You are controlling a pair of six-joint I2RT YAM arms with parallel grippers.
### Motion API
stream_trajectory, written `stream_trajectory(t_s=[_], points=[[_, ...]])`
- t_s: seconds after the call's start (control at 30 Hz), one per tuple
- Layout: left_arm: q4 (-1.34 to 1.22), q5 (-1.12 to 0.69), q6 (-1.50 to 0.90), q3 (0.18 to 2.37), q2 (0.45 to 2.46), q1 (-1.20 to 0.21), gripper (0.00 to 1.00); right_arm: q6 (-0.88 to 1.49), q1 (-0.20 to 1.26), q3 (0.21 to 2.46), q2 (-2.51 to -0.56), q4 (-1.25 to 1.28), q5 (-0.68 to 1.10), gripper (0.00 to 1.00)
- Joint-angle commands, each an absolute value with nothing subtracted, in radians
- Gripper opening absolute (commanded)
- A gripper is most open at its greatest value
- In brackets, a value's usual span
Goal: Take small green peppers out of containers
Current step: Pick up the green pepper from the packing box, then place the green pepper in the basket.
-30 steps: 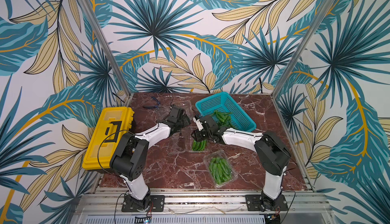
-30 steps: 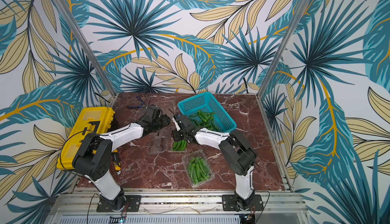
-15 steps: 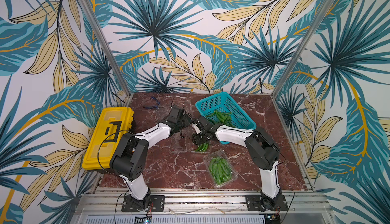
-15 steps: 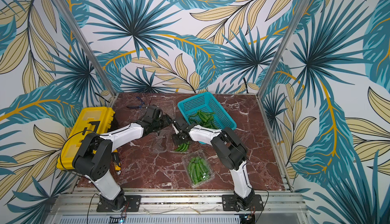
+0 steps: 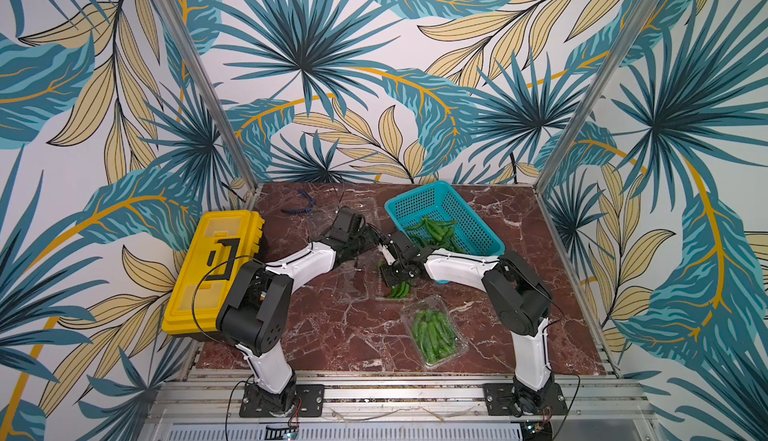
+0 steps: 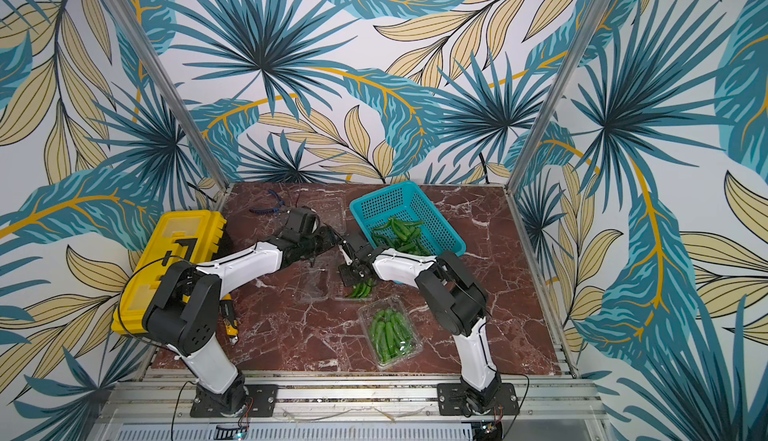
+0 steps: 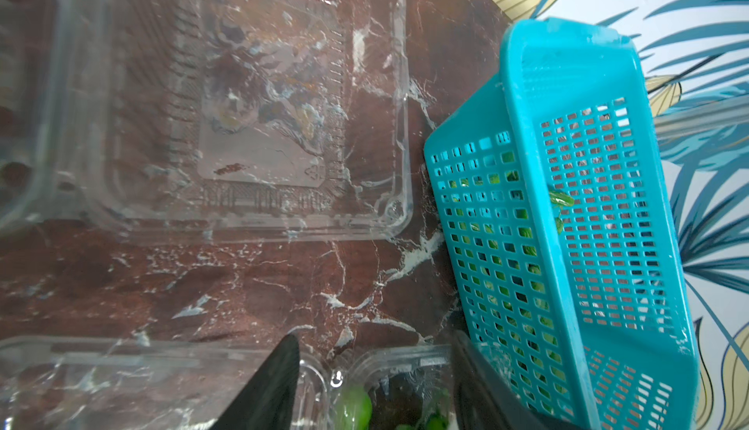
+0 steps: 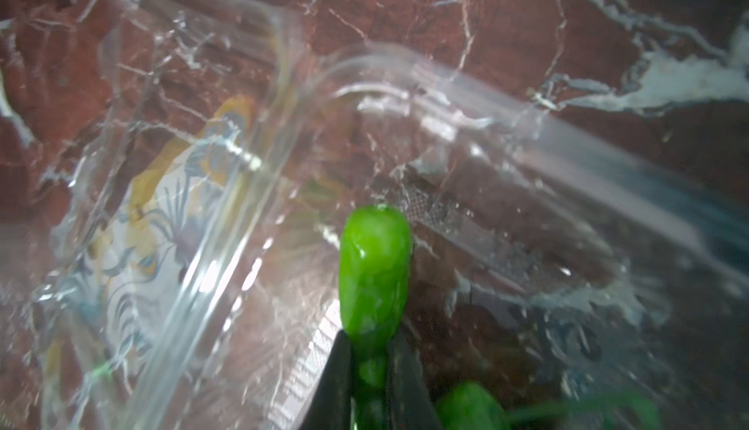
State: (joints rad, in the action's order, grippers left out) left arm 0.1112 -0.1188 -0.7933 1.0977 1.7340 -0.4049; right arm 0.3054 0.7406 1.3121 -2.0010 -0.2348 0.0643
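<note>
Green small pepper [image 8: 375, 270] is sitting pinched between the right fingers [image 8: 405, 391], lower centre of the frame, inside the open clear clamshell container [image 8: 506, 132]; the left fingers [image 7: 267, 391] are standing wide apart.

**Top views, paired:** sitting high above the near edge, looking down and toward the far wall. Both are taking in the whole table [image 5: 332, 335] and the teal basket [image 5: 415, 206] at the far side.

**Left wrist view:** facing down from close over the table, sharing that basket and an empty clear container [image 7: 251, 103] with the top views.

**Right wrist view:** looking from very near at one green pepper [image 8: 375, 270], with the middle container [image 8: 486, 124] behind it.
</note>
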Motion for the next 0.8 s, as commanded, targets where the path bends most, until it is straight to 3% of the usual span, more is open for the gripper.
stream_trajectory(t_s=[0.0,0.1,0.27,0.33,0.63,0.77], points=[[0.101,-0.159,-0.755,1.14,1.752,-0.405,0.61,0.298,0.747,1.25,-1.847,-0.102,0.007,0.1],[0.101,-0.169,-0.754,1.141,1.756,-0.405,0.61,0.297,0.747,1.176,-1.738,-0.032,-0.105,0.1],[0.103,-0.158,-0.701,1.144,1.737,-0.408,0.61,0.344,0.734,1.038,-1.594,0.039,-0.503,0.13],[0.12,-0.133,-0.665,1.146,1.719,-0.411,0.61,0.375,0.701,1.015,-1.579,0.006,-0.573,0.14],[0.199,-0.105,-0.462,1.194,1.684,-0.45,0.66,0.497,0.492,0.94,-1.605,-0.087,-0.38,0.2],[0.238,-0.041,-0.413,1.224,1.691,-0.502,0.66,0.47,0.464,0.948,-1.621,-0.119,-0.371,0.29]])
